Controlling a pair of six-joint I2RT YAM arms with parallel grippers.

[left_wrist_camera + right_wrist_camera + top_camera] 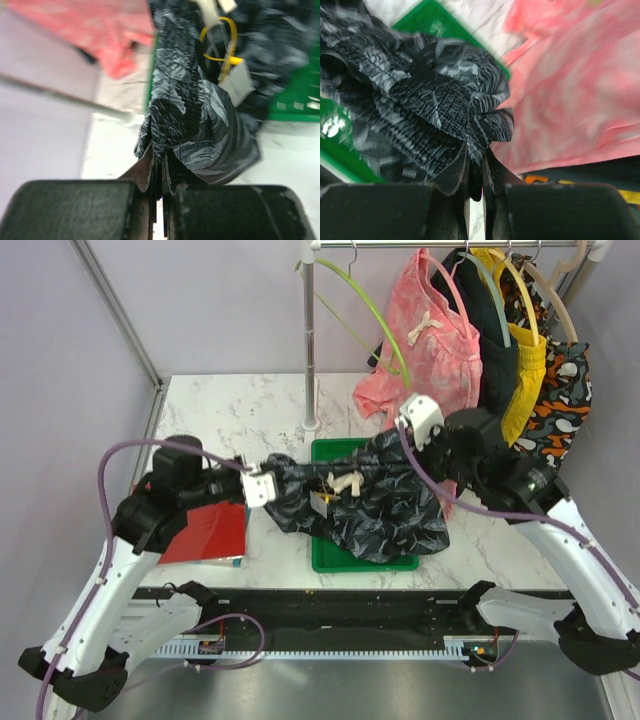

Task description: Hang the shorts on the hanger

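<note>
The dark shorts (370, 502) with grey-blue streaks hang stretched between both grippers above the green tray (330, 557). My left gripper (262, 485) is shut on their left waistband corner (165, 145). My right gripper (412, 420) is shut on the right waistband corner (487, 130). A cream drawstring (345, 482) and a paper tag (236, 82) on a yellow loop dangle at the middle. The lime-green hanger (375, 315) hangs from the rail at the back, up and left of the right gripper, apart from the shorts.
A clothes rail (450, 244) on a metal post (309, 350) holds a pink garment (430, 335), a dark one, a yellow one and an orange-black-white one (560, 390). A red flat item (205, 532) lies under the left arm.
</note>
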